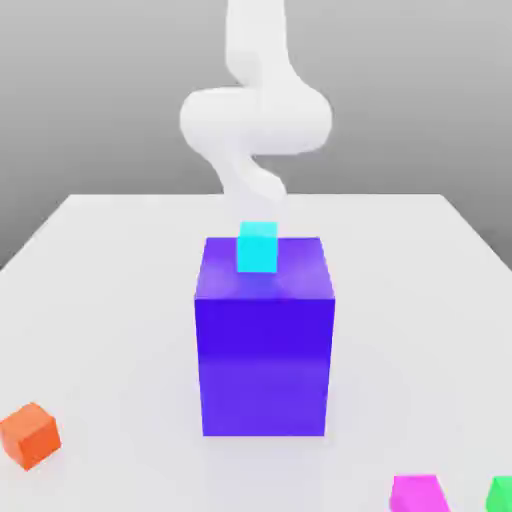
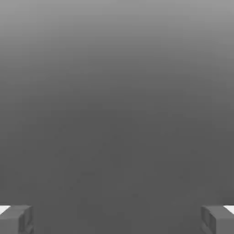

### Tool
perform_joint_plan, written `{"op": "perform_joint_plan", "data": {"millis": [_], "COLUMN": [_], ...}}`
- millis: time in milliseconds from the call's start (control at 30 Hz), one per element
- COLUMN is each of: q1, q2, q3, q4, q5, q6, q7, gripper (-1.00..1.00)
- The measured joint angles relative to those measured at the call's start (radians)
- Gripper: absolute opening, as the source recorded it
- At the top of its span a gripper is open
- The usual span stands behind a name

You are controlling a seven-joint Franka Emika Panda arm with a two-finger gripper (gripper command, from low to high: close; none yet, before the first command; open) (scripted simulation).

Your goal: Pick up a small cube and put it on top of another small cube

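Pink cube (image 1: pixel 418 494) on white table (image 1: pixel 100 300) at near edge toward exterior view's right, green cube (image 1: pixel 501 494) just beside it, orange cube (image 1: pixel 31 435) near left, big blue block (image 1: pixel 264 340) mid-table with cyan cube (image 1: pixel 257 247) on top, white arm (image 1: pixel 255 110) behind, gripper (image 2: pixel 117 219) jaws wide apart, empty.

My white arm (image 1: pixel 255 115) rises at the rear; my gripper (image 2: pixel 117 219) has its fingertips (image 2: pixel 16 218) spread wide, nothing between.
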Motion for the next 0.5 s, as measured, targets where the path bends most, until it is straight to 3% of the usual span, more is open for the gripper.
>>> {"op": "perform_joint_plan", "data": {"millis": [500], "q1": [-0.037], "q2": [0.550], "q3": [0.185], "q4": [0.016], "q5": [-0.152], "q6": [0.145], "q7": [0.239], "gripper": [0.00]}}
